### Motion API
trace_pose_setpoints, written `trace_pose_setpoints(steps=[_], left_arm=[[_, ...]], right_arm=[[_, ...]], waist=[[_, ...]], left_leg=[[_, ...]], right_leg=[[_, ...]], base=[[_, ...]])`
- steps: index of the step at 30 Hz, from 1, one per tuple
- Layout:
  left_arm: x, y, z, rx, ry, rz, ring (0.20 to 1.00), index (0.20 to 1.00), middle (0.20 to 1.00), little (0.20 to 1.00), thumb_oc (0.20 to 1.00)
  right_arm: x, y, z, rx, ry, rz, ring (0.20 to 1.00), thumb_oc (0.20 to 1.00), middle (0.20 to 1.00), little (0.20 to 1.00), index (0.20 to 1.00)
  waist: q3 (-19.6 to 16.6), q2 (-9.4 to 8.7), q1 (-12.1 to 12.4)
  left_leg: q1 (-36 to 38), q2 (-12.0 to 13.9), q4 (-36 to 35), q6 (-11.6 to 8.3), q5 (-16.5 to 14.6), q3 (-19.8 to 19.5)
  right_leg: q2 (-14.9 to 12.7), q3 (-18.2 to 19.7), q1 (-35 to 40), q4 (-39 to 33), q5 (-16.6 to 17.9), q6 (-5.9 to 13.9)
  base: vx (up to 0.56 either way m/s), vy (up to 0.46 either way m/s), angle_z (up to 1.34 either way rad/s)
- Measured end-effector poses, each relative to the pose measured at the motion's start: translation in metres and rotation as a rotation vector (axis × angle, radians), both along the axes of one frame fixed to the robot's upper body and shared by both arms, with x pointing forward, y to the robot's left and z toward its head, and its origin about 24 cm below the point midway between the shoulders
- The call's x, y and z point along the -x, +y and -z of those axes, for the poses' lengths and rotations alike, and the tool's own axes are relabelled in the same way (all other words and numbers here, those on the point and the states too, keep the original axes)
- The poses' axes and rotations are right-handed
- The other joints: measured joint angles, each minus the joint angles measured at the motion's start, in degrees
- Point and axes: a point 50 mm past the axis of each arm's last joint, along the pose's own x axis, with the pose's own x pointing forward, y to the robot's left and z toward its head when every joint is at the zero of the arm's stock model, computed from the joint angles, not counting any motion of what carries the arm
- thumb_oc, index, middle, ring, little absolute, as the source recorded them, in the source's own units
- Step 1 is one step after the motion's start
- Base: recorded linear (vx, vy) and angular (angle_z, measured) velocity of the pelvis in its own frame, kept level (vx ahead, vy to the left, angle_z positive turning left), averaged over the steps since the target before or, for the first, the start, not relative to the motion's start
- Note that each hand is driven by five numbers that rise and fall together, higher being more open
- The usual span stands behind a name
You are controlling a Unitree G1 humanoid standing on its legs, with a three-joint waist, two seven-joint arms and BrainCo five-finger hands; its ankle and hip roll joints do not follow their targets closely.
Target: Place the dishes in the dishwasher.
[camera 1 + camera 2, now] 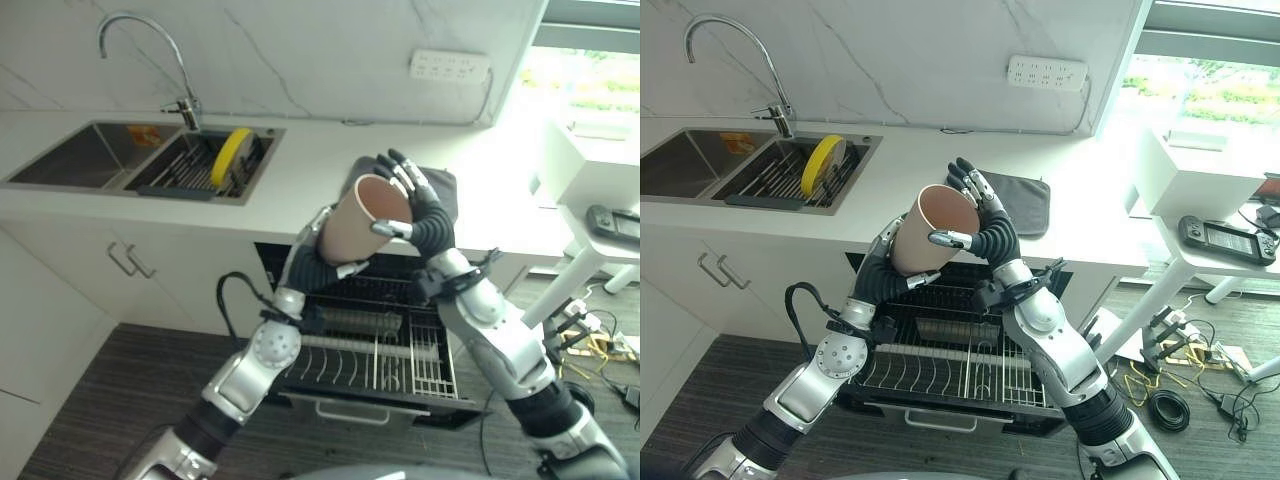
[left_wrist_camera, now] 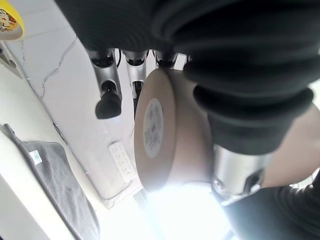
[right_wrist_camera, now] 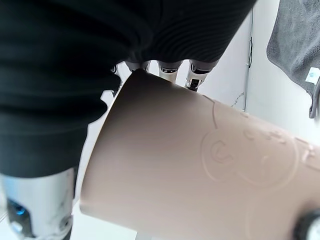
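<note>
We find a white marble-veined wall [image 1: 300, 50] with a socket strip [image 1: 449, 66] near its right end, above a white counter [image 1: 300, 170]. Below the counter's front edge, an open dishwasher [image 1: 400, 300] has its wire rack [image 1: 950, 375] pulled out; white cabinets [image 1: 90, 270] stand to its left over a dark wood floor [image 1: 100, 400]. A steel sink [image 1: 90, 155] is set in the counter's left end with a curved tap [image 1: 150, 50] at its back edge; the sink's right basin holds a drying rack with a yellow plate [image 1: 236, 155] standing on edge. A grey cloth [image 1: 1025, 205] lies on the counter toward its right end. At the right, a white side table [image 1: 1200, 200] carries a black controller [image 1: 1228, 240].

The tan cup [image 1: 360, 220] is held in the air above the pulled-out rack, at the counter's front edge, tilted with its mouth up and to the right. The left hand [image 1: 902, 265] is clamped round the cup's lower body and base (its wrist view shows fingers past the base). The right hand [image 1: 420, 215] grips the rim end, thumb on its near side, fingers curled behind it.
</note>
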Motion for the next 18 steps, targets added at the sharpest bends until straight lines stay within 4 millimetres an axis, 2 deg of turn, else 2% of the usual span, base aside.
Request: trace_pose_setpoints(steps=[18], left_arm=[[-0.004,0.011,-0.006,0.053,0.000,-0.042,0.200,0.200,0.200,0.200,0.200]], right_arm=[[0.000,0.000,0.001,0.075,-0.022,-0.003,1.000,1.000,1.000,1.000,1.000]], waist=[[0.0,0.09,0.1]], left_leg=[[0.0,0.0,0.0,0.00,0.0,-0.1]], right_leg=[[0.0,0.0,0.1,0.0,0.0,0.00]], base=[[-0.02,0.005,0.00]])
